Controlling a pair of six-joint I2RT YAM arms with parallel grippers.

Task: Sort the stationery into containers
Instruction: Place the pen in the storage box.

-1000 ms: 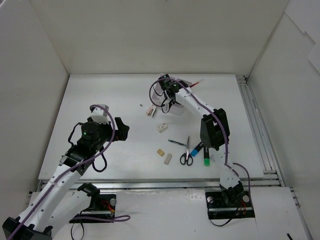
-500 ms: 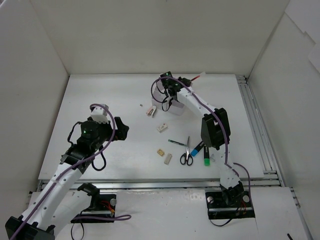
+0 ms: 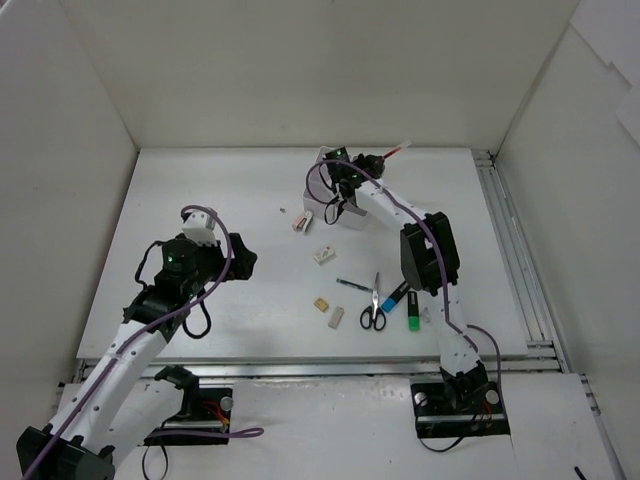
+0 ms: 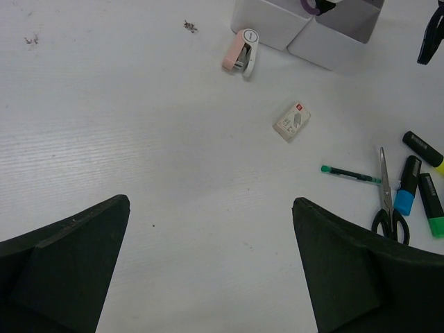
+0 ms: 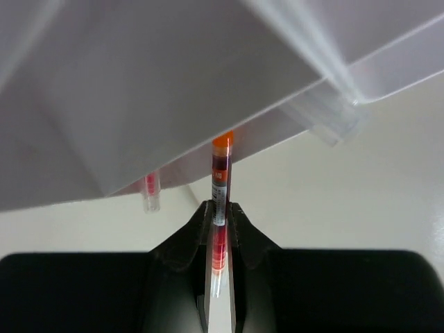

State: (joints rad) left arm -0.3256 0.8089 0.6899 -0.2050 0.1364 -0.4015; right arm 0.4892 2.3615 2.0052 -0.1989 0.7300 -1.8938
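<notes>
My right gripper (image 3: 347, 180) is over the white containers (image 3: 354, 217), shut on a red pen (image 3: 396, 151) whose end sticks out up and right. In the right wrist view the pen (image 5: 222, 177) stands between my shut fingers (image 5: 220, 211), just below a container wall (image 5: 173, 83). My left gripper (image 3: 238, 256) is open and empty above bare table, also in the left wrist view (image 4: 210, 205). On the table lie a pink piece (image 4: 241, 60), a white eraser (image 4: 292, 121), a green pen (image 4: 350, 174), scissors (image 4: 388, 201) and blue (image 4: 405, 194), green (image 4: 431, 215) and yellow (image 4: 424, 150) highlighters.
A tan eraser (image 3: 321, 304) and another white eraser (image 3: 336, 317) lie near the front middle. White walls enclose the table on three sides. A metal rail (image 3: 510, 250) runs along the right edge. Small dark specks (image 4: 189, 26) lie near the pink piece.
The right gripper has shifted slightly back over the containers, and the red pen's free end has swung further up and right. The left arm has barely moved.
</notes>
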